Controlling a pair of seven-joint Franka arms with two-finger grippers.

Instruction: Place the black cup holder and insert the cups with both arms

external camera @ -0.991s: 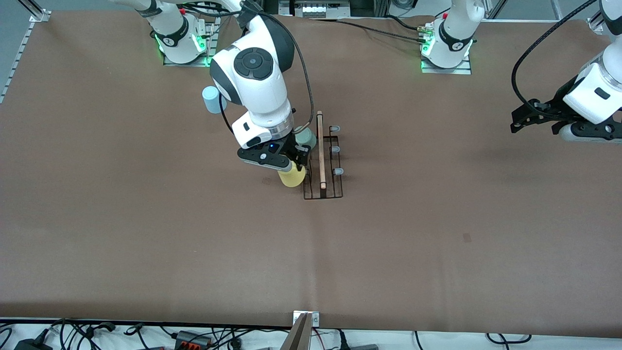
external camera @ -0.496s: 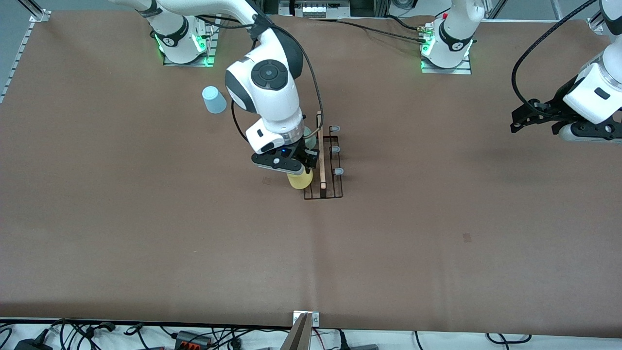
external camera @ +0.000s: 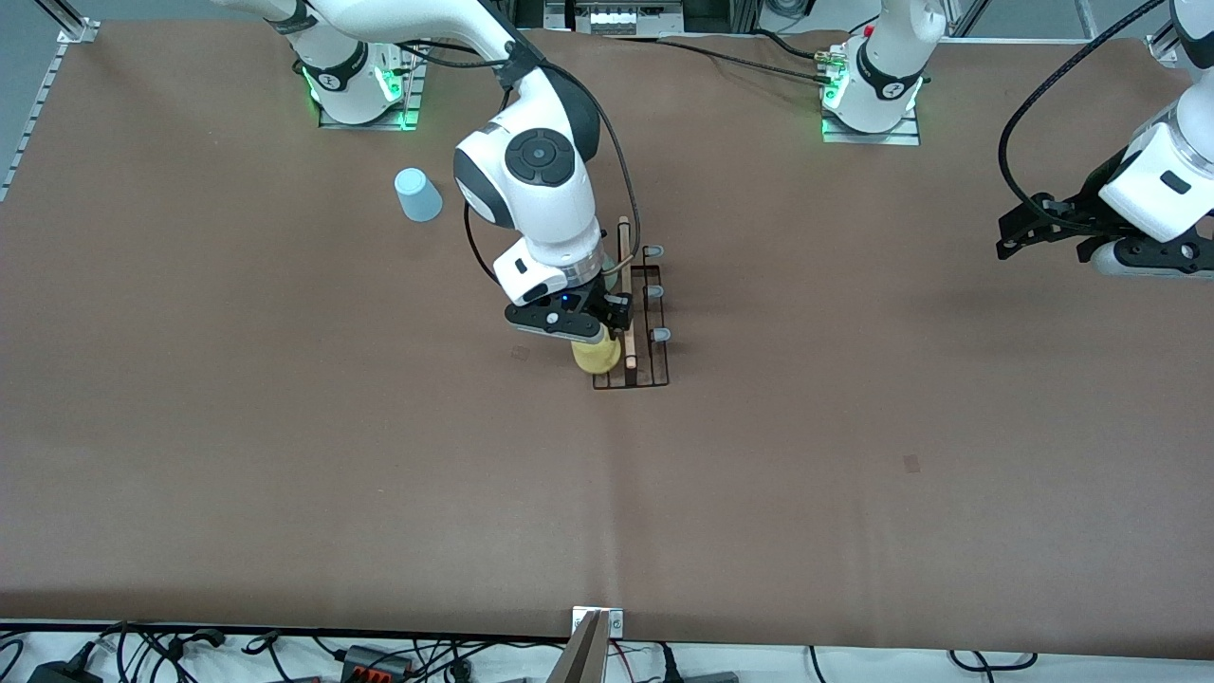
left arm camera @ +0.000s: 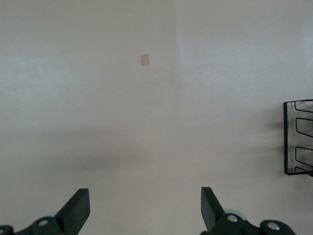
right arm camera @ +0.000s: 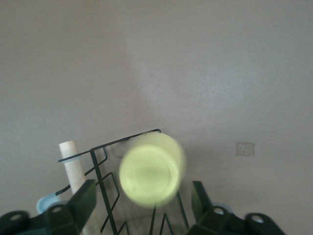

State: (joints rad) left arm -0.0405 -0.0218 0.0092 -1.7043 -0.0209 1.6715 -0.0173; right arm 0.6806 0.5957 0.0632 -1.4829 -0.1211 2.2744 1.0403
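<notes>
The right gripper (external camera: 593, 332) releases the plain yellow cup (external camera: 596, 355) over the black wire rack (external camera: 634, 323). The left gripper (left arm camera: 142, 208) waits, fingers wide apart.

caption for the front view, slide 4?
Right hand brings the yellow cup onto the rack; blue cup waits on the table; left hand idles open at its end.
</notes>
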